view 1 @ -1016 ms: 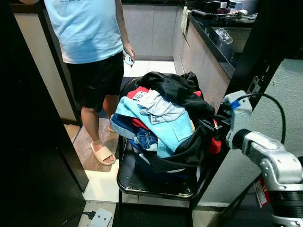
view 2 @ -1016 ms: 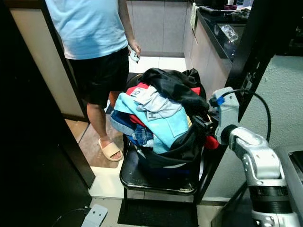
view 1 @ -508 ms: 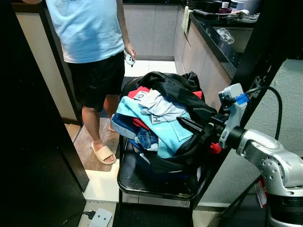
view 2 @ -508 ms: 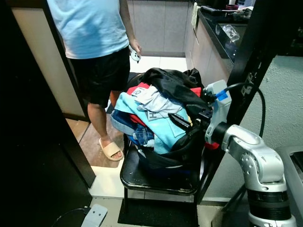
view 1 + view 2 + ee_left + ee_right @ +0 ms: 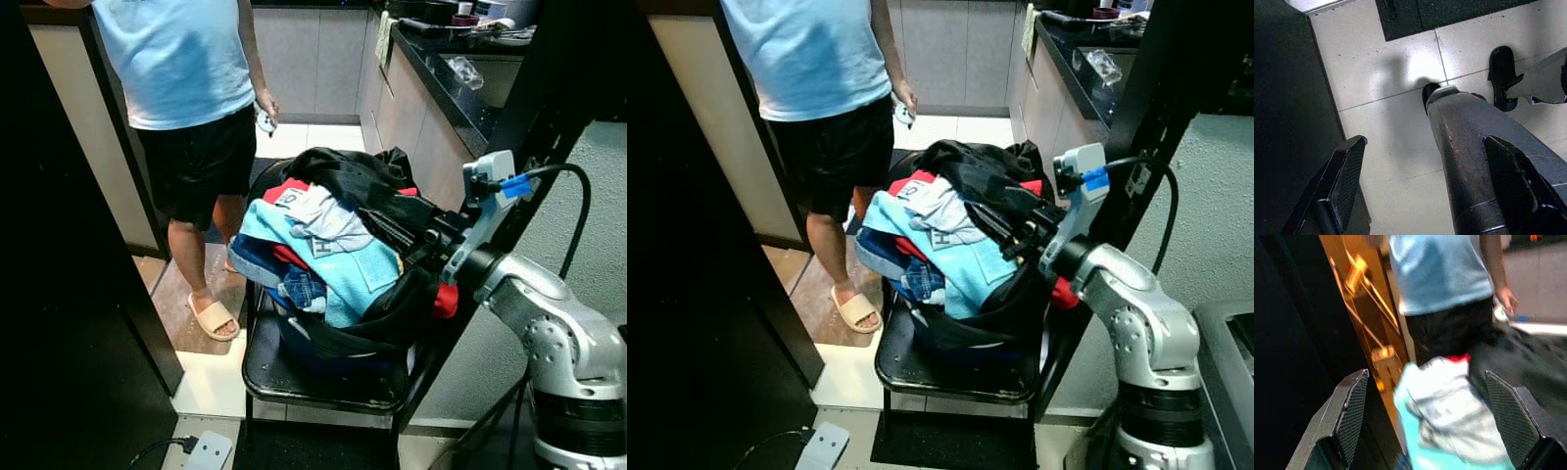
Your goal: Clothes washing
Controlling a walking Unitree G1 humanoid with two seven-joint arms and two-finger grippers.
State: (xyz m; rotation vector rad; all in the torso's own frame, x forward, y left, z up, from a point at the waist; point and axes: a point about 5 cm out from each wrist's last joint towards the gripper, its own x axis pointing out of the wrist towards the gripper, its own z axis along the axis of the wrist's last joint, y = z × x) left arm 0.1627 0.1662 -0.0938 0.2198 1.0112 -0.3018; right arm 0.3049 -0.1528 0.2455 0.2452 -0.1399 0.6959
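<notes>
Far left: dark panel [image 5: 59,323]; white power strip [image 5: 204,452] on the floor at its foot.

Left claw [image 5: 1425,191] hangs over pale floor tiles [image 5: 1386,73]; its fingers stand wide apart, nothing between them. The robot's own grey leg [image 5: 1474,147] is in that wrist view, between the fingers.

Person [image 5: 181,88] in light blue shirt and black shorts stands on the floor behind and left of the chair, wearing a beige slipper [image 5: 213,319] and holding a small white object [image 5: 265,121] in one hand.

Centre: black chair [image 5: 294,377] carries a dark basket [image 5: 338,338] heaped with clothes [image 5: 323,245]. Pile: grey shirt on top, light blue garment under it, denim at the left edge, red pieces showing, black garment [image 5: 362,181] across the back and right.

Right claw [image 5: 397,228] reaches in from the right, over the right side of the pile beside the black garment; fingers spread wide, holding nothing. Contact with the cloth: cannot tell. Right wrist view is blurred; grey and blue clothes lie between its fingers.

Far right, behind: dark counter [image 5: 446,73] with items on top, too small to identify.
</notes>
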